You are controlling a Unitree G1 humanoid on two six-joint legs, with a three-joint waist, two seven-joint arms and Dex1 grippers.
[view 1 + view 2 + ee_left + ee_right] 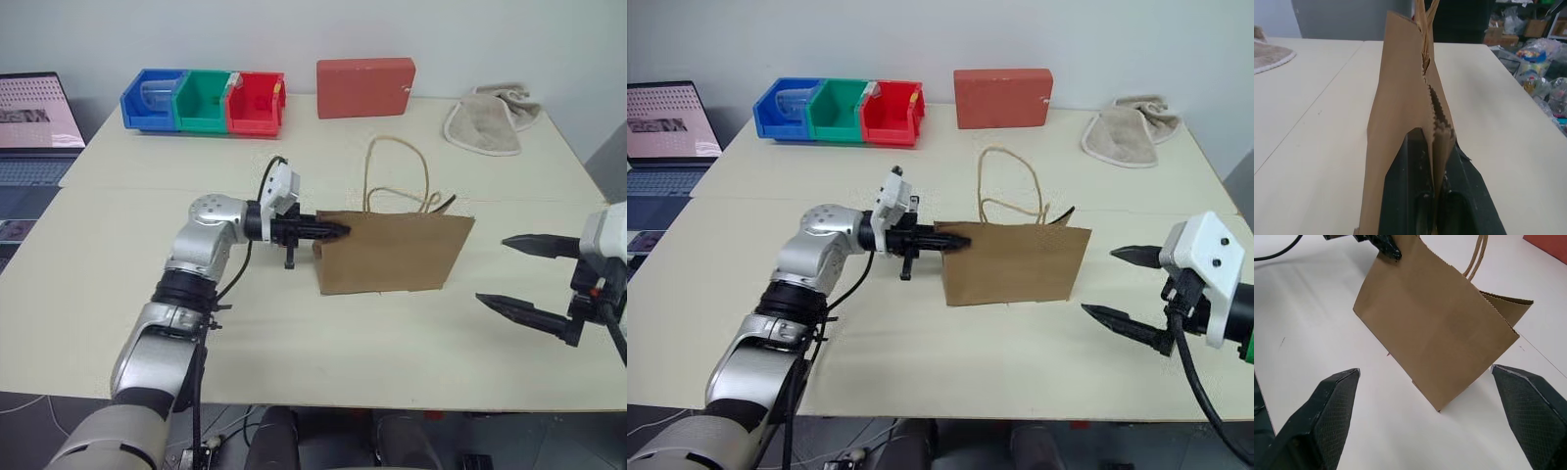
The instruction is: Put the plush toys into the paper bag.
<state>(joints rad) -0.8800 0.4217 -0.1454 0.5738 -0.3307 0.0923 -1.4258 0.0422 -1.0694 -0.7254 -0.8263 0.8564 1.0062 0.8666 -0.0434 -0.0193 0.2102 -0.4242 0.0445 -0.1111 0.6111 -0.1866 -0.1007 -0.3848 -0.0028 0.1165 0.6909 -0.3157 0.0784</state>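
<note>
Paper bag (392,253) stands upright mid-table, cord handles (397,176) looped above its top edge; left gripper (333,232) pinches the bag's upper corner nearest it, fingers pressed together on the paper; right gripper (519,277) hovers well apart on the bag's opposite side, fingers spread wide, holding nothing.

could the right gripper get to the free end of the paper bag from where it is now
Probably yes. The right gripper is open, facing the paper bag, with bare table between; the left gripper pinches the far end.
</note>
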